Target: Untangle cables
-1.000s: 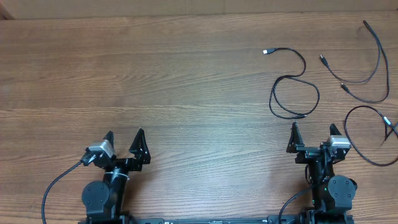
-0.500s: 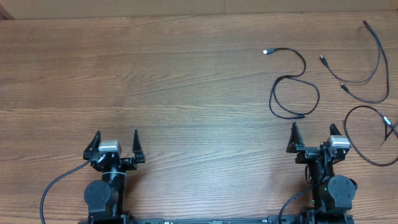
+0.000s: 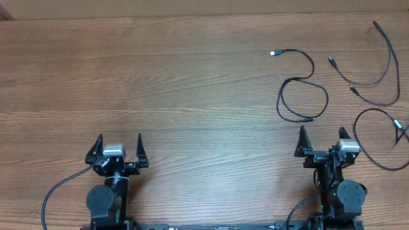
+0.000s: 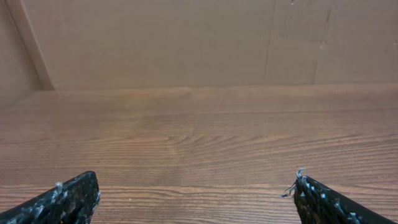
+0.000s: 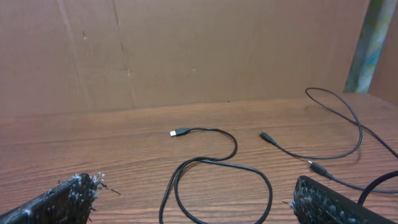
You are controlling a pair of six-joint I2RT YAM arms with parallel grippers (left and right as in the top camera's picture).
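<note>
Just ahead of the right gripper [image 3: 321, 132], jaws spread wide and empty: a thin black looped cable [image 3: 278, 101] on the brown wooden table [image 3: 192, 83], stretching away from the jaws. Much farther from the left gripper [image 3: 119, 138], also spread wide.

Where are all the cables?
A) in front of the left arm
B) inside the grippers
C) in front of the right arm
C: the cables lie on the table ahead of the right gripper; none lie ahead of the left gripper.
</note>
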